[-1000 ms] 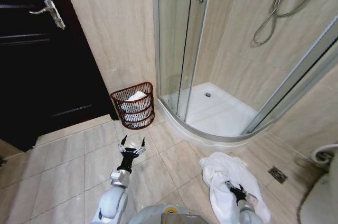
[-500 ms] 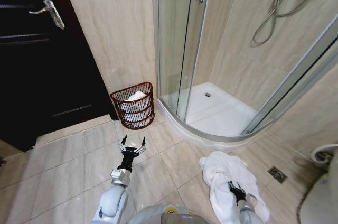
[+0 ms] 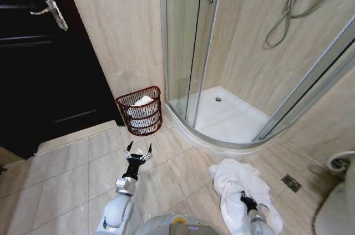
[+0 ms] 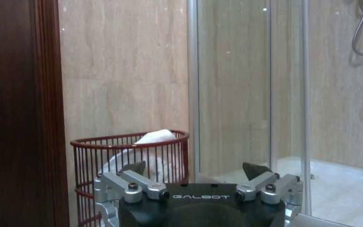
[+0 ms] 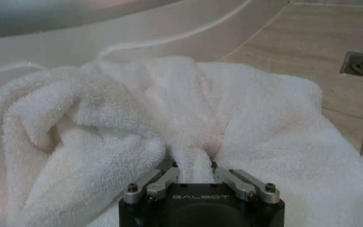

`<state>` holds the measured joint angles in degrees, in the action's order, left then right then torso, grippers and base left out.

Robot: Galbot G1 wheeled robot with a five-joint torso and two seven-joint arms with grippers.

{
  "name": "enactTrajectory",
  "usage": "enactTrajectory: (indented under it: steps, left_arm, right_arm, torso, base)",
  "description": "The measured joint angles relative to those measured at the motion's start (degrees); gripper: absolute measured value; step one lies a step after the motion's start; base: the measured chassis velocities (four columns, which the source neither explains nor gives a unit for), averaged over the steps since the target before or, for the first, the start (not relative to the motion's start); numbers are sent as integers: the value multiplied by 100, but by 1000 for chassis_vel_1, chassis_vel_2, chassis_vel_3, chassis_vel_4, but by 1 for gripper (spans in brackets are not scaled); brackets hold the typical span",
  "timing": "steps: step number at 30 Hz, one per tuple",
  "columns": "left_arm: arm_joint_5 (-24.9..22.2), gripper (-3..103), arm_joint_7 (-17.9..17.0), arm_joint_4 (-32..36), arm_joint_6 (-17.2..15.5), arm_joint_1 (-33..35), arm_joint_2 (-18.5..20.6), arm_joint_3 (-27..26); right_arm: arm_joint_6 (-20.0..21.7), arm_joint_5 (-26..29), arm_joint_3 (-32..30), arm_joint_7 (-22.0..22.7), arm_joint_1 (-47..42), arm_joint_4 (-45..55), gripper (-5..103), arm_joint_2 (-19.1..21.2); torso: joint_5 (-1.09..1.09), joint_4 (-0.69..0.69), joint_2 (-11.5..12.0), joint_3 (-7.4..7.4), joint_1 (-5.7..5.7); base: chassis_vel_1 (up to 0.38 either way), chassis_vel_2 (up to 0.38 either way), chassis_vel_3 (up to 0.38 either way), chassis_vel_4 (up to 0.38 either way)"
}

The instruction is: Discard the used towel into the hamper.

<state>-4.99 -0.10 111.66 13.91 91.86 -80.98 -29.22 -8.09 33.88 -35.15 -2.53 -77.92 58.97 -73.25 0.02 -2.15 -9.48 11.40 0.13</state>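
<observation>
The towel, white and crumpled, lies in a heap on the tiled floor at the robot's right, just in front of the curved shower base. The right gripper is down in the heap, and the right wrist view shows its fingers pinched together on a raised fold of the towel. A floor drain sits in the tiles to the right of the heap.

On the other side, the left gripper hangs above the bare tiles with its fingers spread apart and holding nothing, pointed toward the hamper.

The hamper stands farther off against the beige wall, between the dark door and the glass shower panel, with white cloth already showing above its rim.
</observation>
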Motion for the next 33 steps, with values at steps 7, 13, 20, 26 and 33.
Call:
enactTrajectory:
  steps: [7,13,20,26,33]
  left_arm:
    - [-45,100,3,4,7,-29,12,-4]
    - [-50,100,8,0,24,-59,12,31]
    - [-71,100,9,6,75,-31,-10,79]
    - [-156,100,9,18,115,-38,4,69]
    - [-213,100,15,114,120,-54,-26,103]
  right_arm:
    - [-123,35,-61,273,-124,531,14,-58]
    - [-294,-561,-353,452,-464,1528,14,-174]
    - [-609,-1632,-883,403,-1047,2943,14,-583]
    - [-637,-1922,-978,465,-1848,4498,14,-910]
    - [-417,-2257,-951,469,-2309,5863,14,-1161]
  torso:
    - [6,-1,1,1,1]
    - [2,-2,1,1,1]
    - [-1,-1,0,0,1]
    - [-5,0,-1,0,1]
    - [-1,0,-1,0,0]
  base:
    - [0,0,0,0]
    - [0,0,0,0]
    - [0,0,0,0]
    - [0,0,0,0]
    - [0,0,0,0]
